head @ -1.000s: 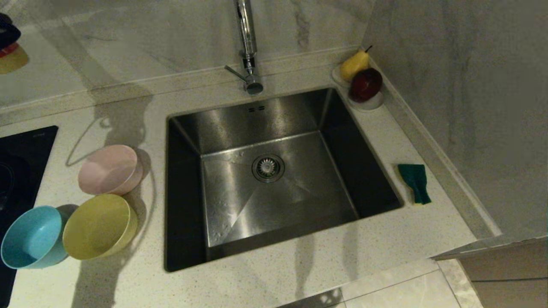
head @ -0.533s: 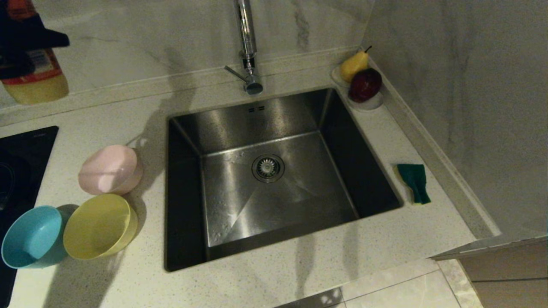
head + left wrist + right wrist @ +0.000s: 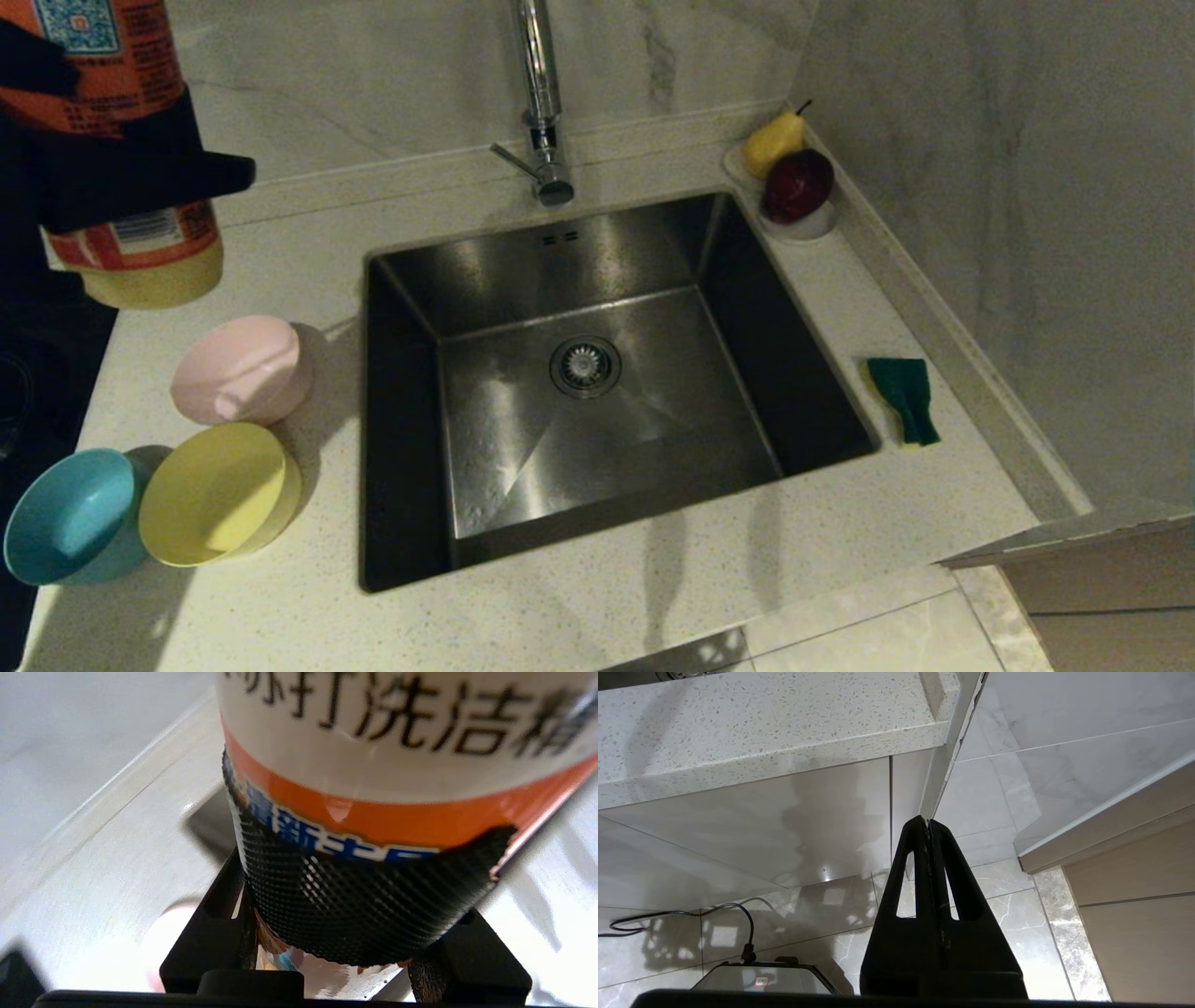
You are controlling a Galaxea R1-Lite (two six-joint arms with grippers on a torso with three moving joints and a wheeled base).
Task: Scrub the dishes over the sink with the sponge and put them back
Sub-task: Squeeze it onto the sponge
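Note:
Three dishes stand on the counter left of the sink (image 3: 597, 373): a pink bowl (image 3: 241, 369), a yellow bowl (image 3: 217, 493) and a light blue bowl (image 3: 70, 515). The sponge (image 3: 904, 397), green face up, lies on the counter right of the sink. My left gripper (image 3: 121, 182) hangs in the air at the far left, above and behind the pink bowl. It is shut on an orange-labelled dish soap bottle (image 3: 131, 75). The left wrist view shows that bottle (image 3: 397, 742) filling my left gripper (image 3: 345, 933). My right gripper (image 3: 928, 823) is shut and empty, parked below the counter edge.
A tall chrome faucet (image 3: 540, 93) rises behind the sink. A white dish with a pear and a dark red apple (image 3: 794, 182) sits in the back right corner by the wall. A black cooktop (image 3: 19, 392) lies left of the bowls.
My left arm has swung in from the far left corner, carrying the soap bottle rightward and nearer, so that much more of it shows. Bowls, sponge and right arm have not moved.

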